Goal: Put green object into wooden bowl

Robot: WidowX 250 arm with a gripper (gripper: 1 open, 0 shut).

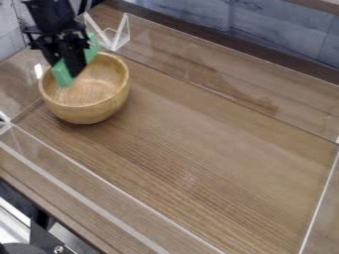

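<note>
The gripper (66,62) points almost straight down, clamped on the green block (67,69), which hangs crosswise over the left rim of the wooden bowl (86,90). Holding it above the opening likely lets it drop cleanly inside. The bowl sits near the table's (212,149) back-left corner. The block's middle is hidden between the dark fingers, which blur together. Whether it touches the rim is hard to tell.

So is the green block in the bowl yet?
Not yet: the block hangs in the gripper above the bowl, which looks empty.
</note>
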